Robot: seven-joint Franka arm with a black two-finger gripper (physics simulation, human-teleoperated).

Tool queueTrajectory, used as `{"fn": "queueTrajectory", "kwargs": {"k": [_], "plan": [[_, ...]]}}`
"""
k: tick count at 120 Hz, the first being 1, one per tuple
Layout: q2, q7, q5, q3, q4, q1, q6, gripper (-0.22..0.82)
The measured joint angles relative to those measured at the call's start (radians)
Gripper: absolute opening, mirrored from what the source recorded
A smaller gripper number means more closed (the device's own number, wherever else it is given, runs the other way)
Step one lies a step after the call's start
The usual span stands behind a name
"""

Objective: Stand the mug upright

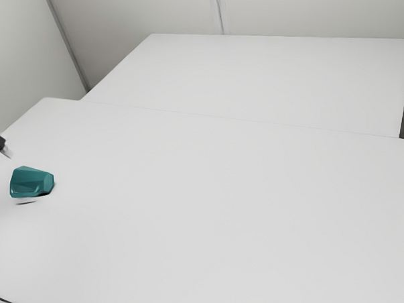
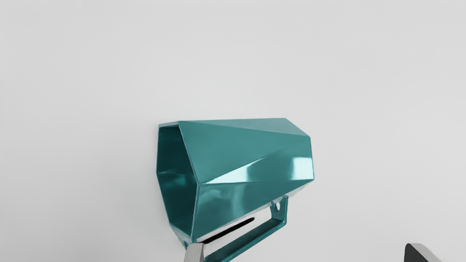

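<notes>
Clearly, the pincer is open, its fingers wide apart with nothing clamped between them, and one fingertip overlaps the handle in the wrist view (whether they touch, I can't tell). Coming straight down from here might land that finger on the handle or catch the rim, and the mug would then skid or turn instead of being gripped.

The mug lies on its side, its open mouth toward the exterior view's left and its base toward the right. Its glossy facets and taper could let a grip near one end slip; an off-centre hold might make it swivel. Were it let go before the base sat flat, it would probably tip back over.

Beneath it, the surface is plain and white, offering nothing to brace the mug against if it gets nudged. Farther off, past a thin seam, comes another pale flat panel, then light grey walls with a narrow upright strip.
</notes>
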Motion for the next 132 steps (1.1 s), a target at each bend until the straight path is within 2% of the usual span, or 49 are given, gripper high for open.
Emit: {"fn": "queueTrajectory", "kwargs": {"k": [12, 30, 55, 72, 132], "plan": [[0.06, 0.073, -0.034, 0.0, 0.068, 0.033, -0.033, 0.6], [0.2, 0.161, -0.083, -0.001, 0.204, 0.095, -0.092, 0.6], [0.323, 0.25, -0.159, -0.013, 0.339, 0.137, -0.134, 0.6], [0.359, 0.295, -0.202, -0.013, 0.376, 0.147, -0.158, 0.6], [0.393, 0.388, -0.258, -0.013, 0.365, 0.179, -0.29, 0.6]]}}
